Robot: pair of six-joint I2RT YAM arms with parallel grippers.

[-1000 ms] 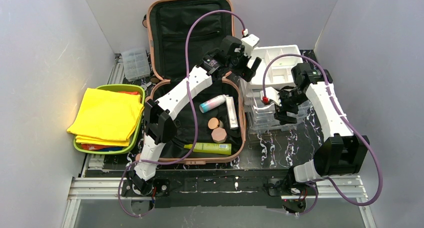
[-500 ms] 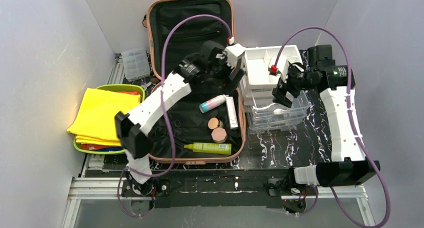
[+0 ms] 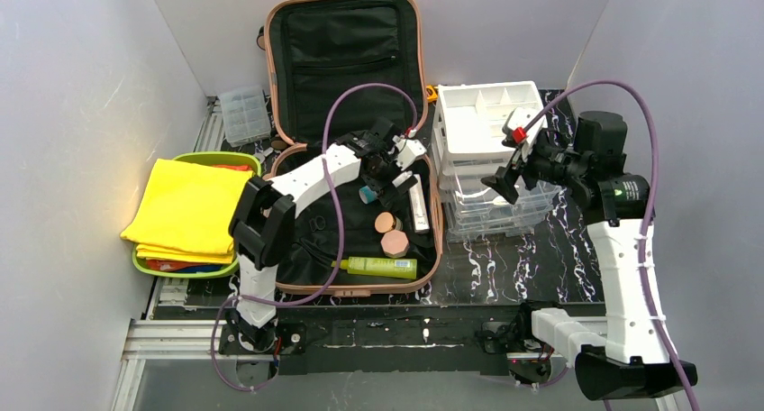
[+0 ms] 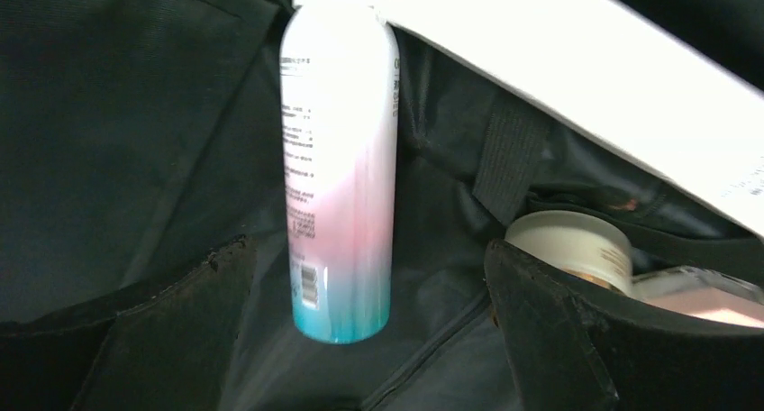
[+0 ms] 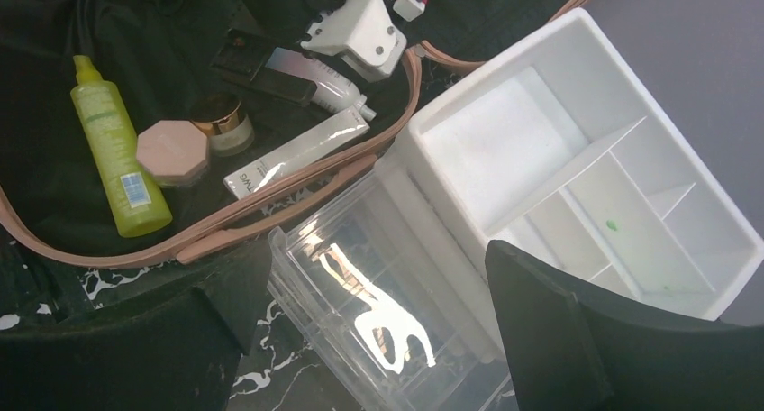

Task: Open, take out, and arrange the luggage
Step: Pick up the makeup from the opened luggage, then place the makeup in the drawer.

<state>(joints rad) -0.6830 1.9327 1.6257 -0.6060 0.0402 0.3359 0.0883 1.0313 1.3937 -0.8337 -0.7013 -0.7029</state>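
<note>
**Jaws wide open on both arms**

Your left gripper [image 4: 365,258] hangs spread over a white-pink-teal spray bottle [image 4: 338,186] inside the salmon-pink hard-shell suitcase [image 3: 347,46], lying open on the black marbled bench [image 3: 504,267] between grey walls [image 3: 81,86]. Your right gripper [image 5: 378,258] gapes empty above the white plastic divided organizer [image 5: 504,150].

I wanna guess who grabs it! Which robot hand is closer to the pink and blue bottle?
Left. The left gripper hangs right over the bottle in the luggage, open around it. The right gripper is off over the drawers, outside the luggage.
</note>
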